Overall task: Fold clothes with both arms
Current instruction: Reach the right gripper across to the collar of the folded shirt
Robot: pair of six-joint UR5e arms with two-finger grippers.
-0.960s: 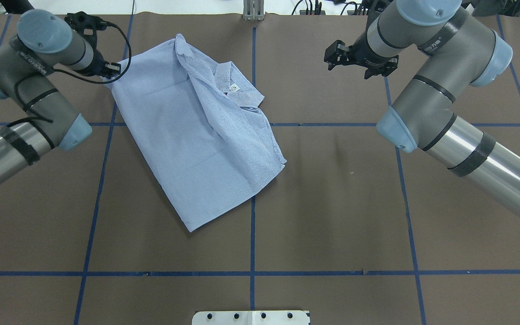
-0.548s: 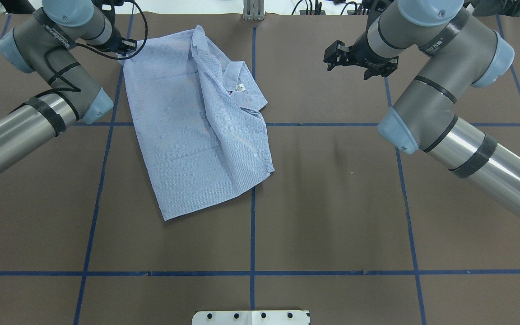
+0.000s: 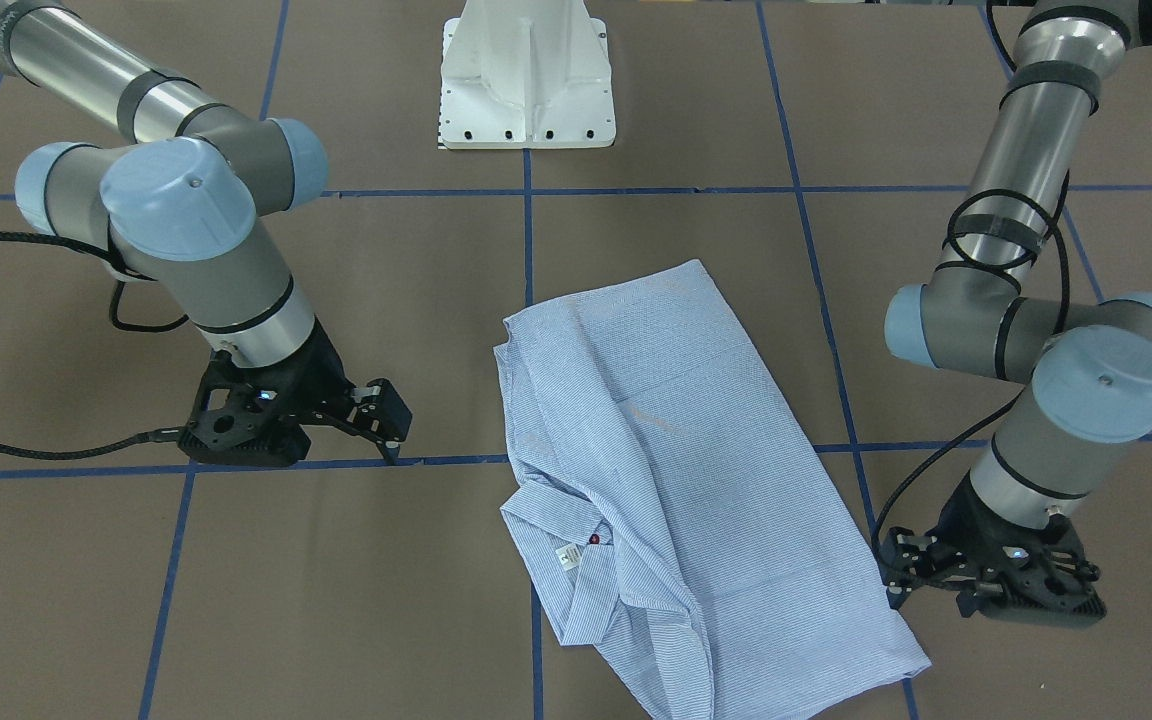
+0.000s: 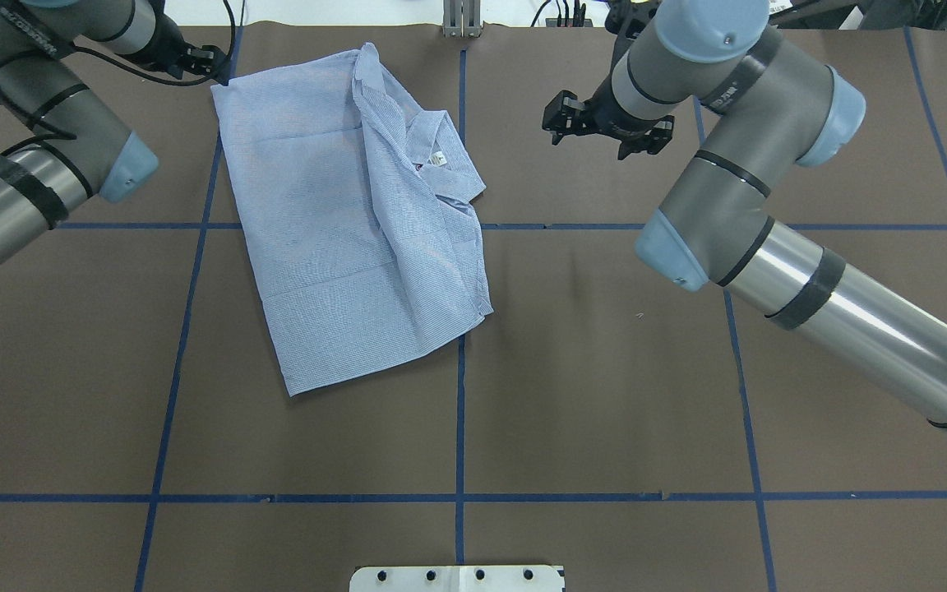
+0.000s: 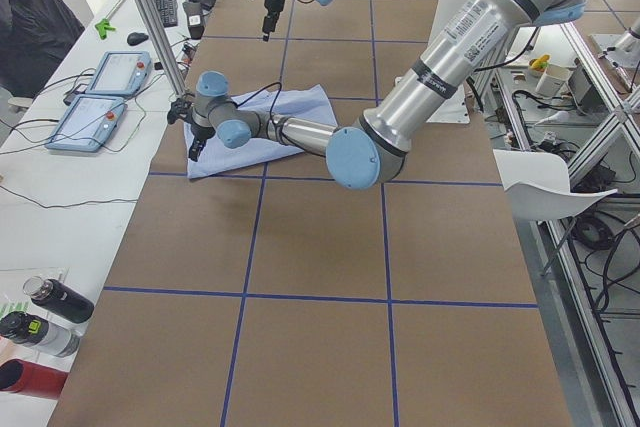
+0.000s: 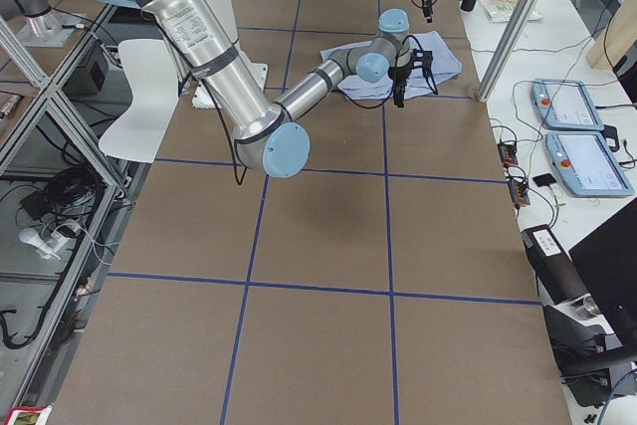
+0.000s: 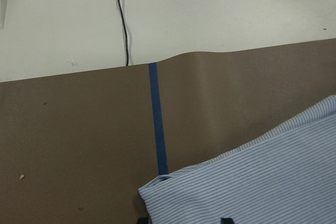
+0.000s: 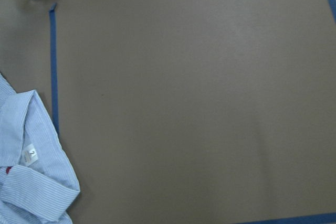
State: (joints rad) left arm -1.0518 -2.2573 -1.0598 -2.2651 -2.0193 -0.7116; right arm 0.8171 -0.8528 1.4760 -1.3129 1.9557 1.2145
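Right fingers (image 3: 388, 408) now nearer the shirt (image 4: 334, 247), left fingers (image 3: 901, 548) beside its corner.

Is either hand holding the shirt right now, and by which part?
Nothing seems held. The left hand sits open at the shirt corner; the right hand is open, away from it.

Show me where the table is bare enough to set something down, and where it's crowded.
Bare: the wide near strip between the shirt and the white base, and the patch between shirt and right arm. Crowded: the far left corner, where the left gripper sits at the shirt's corner.
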